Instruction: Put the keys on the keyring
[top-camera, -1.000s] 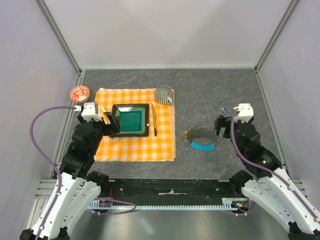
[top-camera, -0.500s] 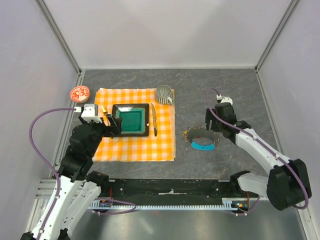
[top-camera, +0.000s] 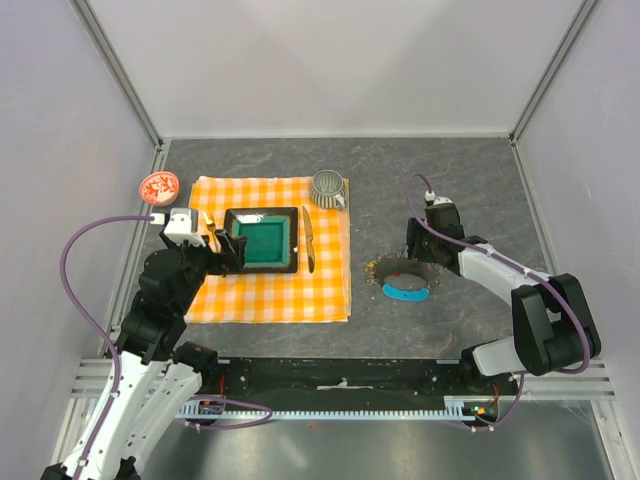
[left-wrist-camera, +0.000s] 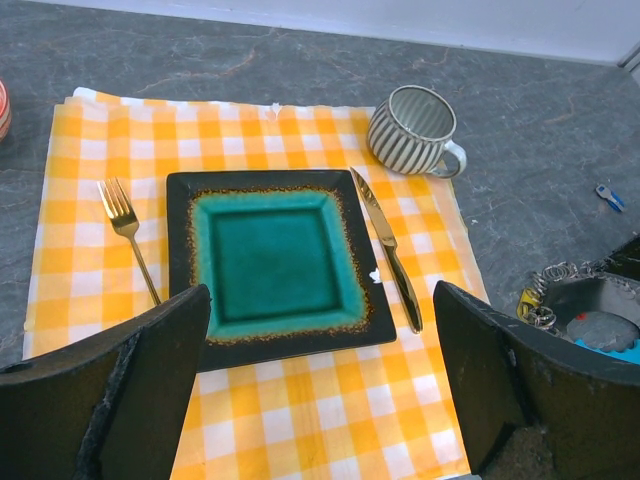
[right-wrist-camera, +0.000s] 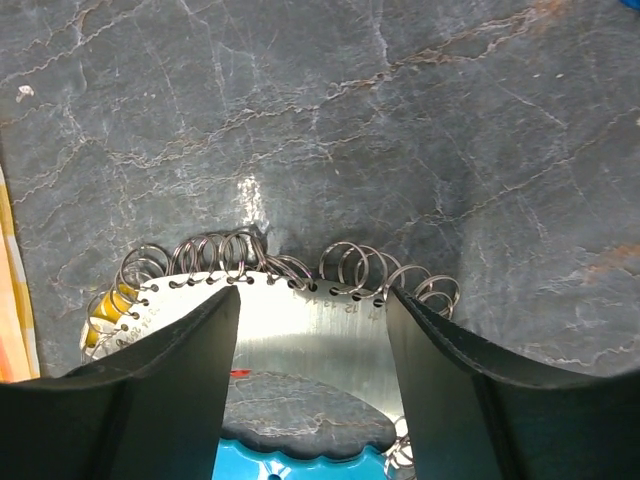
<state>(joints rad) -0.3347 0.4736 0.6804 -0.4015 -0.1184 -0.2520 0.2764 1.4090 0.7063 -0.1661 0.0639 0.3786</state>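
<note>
Currently the right gripper (right-wrist-camera: 312, 300) hangs low with its jaws apart, straddling the keyring (right-wrist-camera: 300, 335), which lies flat on the grey table (right-wrist-camera: 400, 120). Its row of small wire loops sits between the two fingers, a yellow key (right-wrist-camera: 106, 310) at the end nearest the checked cloth (left-wrist-camera: 90, 140) and the cyan tag (right-wrist-camera: 300, 465) at the near edge. The left gripper (left-wrist-camera: 320, 300), jaws likewise wide apart and holding nothing, hangs over the green plate (left-wrist-camera: 180, 260), while a blue key (left-wrist-camera: 608, 196) lies alone on the table, apart from the ring.
</note>
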